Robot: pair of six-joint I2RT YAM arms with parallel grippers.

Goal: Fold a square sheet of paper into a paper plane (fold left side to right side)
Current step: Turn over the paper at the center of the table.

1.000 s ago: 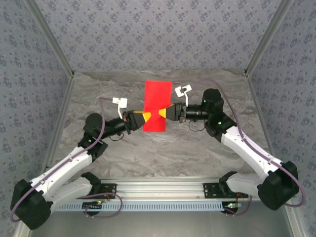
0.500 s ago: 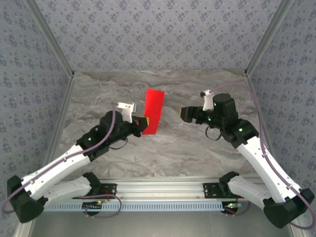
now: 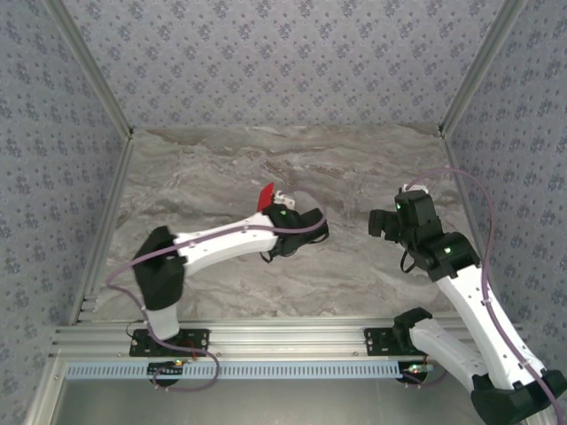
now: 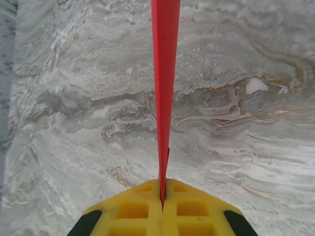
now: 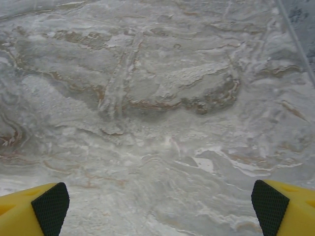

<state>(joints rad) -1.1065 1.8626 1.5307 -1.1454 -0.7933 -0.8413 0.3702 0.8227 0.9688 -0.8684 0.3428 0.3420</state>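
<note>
- The walls point(image 3: 283, 62) around me are grey-blue with a small repeating flower print, joined by bare metal corner posts.
- The table point(image 3: 221, 168) is a smooth slab, marbled grey and white with brownish veins.
- My left arm point(image 3: 221, 243), white shells with black joints, reaches diagonally over the middle of the table and doubles back at the wrist.
- My right arm point(image 3: 465, 292) stands on the right, with its wrist turned toward the centre.
- My right gripper point(image 5: 157, 206) is wide open: the yellow fingers sit at opposite lower corners of the wrist view, with only marble between the black cross-hatched pads point(image 5: 50, 201). In the top view this gripper point(image 3: 383, 223) is well apart from the paper.
- My left gripper point(image 4: 162, 194) is clamped tight, its yellow waffle-moulded jaws meeting on the paper's near edge.
- The square sheet of paper point(image 4: 164, 73) is thin, bright red and plain. It is seen edge-on, a narrow blade running straight out from my left jaws. From above it point(image 3: 265, 194) is a small tilted sliver near the table's middle. I cannot tell whether it touches the marble.
</note>
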